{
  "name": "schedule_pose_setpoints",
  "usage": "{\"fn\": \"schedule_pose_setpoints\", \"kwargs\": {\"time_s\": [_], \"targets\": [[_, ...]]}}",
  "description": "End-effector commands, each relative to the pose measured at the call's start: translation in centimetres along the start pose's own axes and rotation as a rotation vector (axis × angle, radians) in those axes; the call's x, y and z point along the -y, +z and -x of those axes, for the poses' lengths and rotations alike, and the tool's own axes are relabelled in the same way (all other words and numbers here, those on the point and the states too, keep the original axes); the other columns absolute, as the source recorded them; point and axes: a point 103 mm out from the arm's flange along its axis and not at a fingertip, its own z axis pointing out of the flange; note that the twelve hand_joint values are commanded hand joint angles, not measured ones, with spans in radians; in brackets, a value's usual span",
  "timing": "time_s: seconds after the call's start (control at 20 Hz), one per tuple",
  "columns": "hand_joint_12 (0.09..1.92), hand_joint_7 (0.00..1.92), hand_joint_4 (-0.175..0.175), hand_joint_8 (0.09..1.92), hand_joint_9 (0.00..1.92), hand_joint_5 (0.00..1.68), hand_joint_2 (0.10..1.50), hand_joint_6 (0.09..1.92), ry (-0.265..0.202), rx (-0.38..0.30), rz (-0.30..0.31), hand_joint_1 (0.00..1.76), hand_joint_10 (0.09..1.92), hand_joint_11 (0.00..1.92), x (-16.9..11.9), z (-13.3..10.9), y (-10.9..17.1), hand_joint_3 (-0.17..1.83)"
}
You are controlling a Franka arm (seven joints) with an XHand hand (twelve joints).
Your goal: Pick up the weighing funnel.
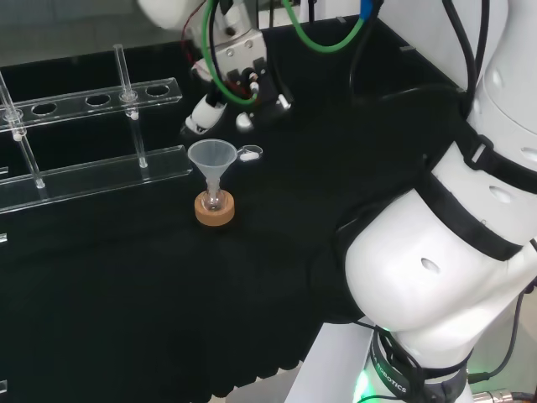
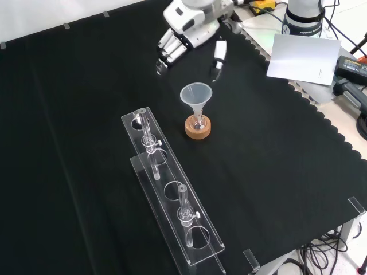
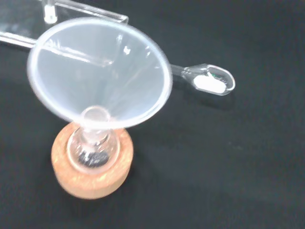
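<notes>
The weighing funnel [image 1: 250, 153] is a small clear scoop with a short stem, lying on the black cloth just right of the funnel in the head view. In the wrist view the weighing funnel [image 3: 212, 80] has something white in its bowl. The hand [image 1: 237, 80] hangs above and behind it, open, fingers [image 1: 201, 117] spread downward and nothing between them. From the front, the hand [image 2: 189, 23] is at the top, beyond the funnel [image 2: 196, 96]. The big funnel [image 1: 211, 158] stands in a small flask on a cork ring [image 1: 215, 211].
A clear tube rack [image 1: 92, 168] with upright tubes runs along the left of the head view; in the front view the rack [image 2: 172, 195] lies nearer than the cork ring [image 2: 198, 127]. A white sheet [image 2: 304, 57] lies at the front view's upper right, off the cloth.
</notes>
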Motion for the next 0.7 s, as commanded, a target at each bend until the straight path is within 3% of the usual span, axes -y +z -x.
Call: {"fn": "schedule_pose_setpoints", "kwargs": {"time_s": [0.05, 0.25, 0.4, 0.7], "targets": [[1.37, 0.16, -0.065, 0.71, 0.49, 0.28, 0.77, 0.09, 0.025, -0.075, -0.015, 0.53, 0.67, 0.4, -1.8, 3.8, -1.5, 0.14], [1.37, 0.17, -0.063, 0.72, 0.49, 0.27, 0.77, 0.09, 0.038, -0.092, 0.001, 0.52, 0.67, 0.41, -2.6, 5.5, -1.8, 0.14], [1.37, 0.25, -0.06, 0.73, 0.54, 0.32, 0.79, 0.09, 0.047, -0.182, -0.009, 0.56, 0.66, 0.41, -3.5, 7.3, -1.8, 0.15], [1.35, 0.35, -0.054, 0.72, 0.59, 0.39, 0.81, 0.09, 0.08, -0.18, -0.016, 0.67, 0.63, 0.44, -5.5, 9.9, -1.4, 0.18]]}}
